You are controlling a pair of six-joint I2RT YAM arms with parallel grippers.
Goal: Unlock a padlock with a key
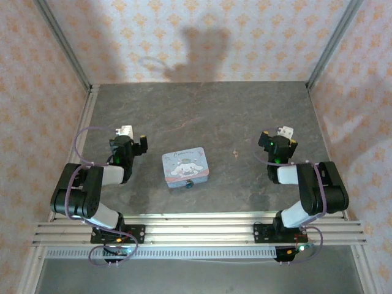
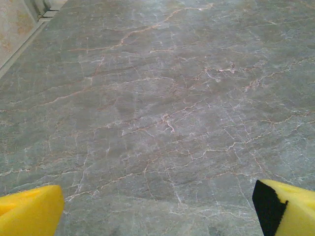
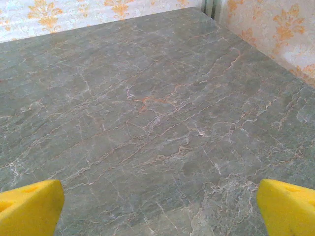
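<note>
Left gripper (image 2: 157,210) and right gripper (image 3: 160,209) gape empty; best pinch the key (image 1: 236,153), right of centre, by its bow, blade free for the padlock (image 1: 189,183)

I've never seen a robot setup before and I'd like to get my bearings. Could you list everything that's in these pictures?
tin box: one, light blue with a cartoon dog on the lid, mid-table between the arms.
padlock: one, dark, tiny, at the tin's near edge.
key: one, brownish, tiny, on bare table to the right of the tin, apart from it.
table: one, dark grey marbled.
walls: three, pale with an orange pattern, around the table.
rails: several, silver, along the near edge under the arm bases.
left arm: one, black and white, near left.
right arm: one, black and white, near right.
left tool: one, yellow-tipped, open over bare table.
right tool: one, yellow-tipped, open over bare table.
</note>
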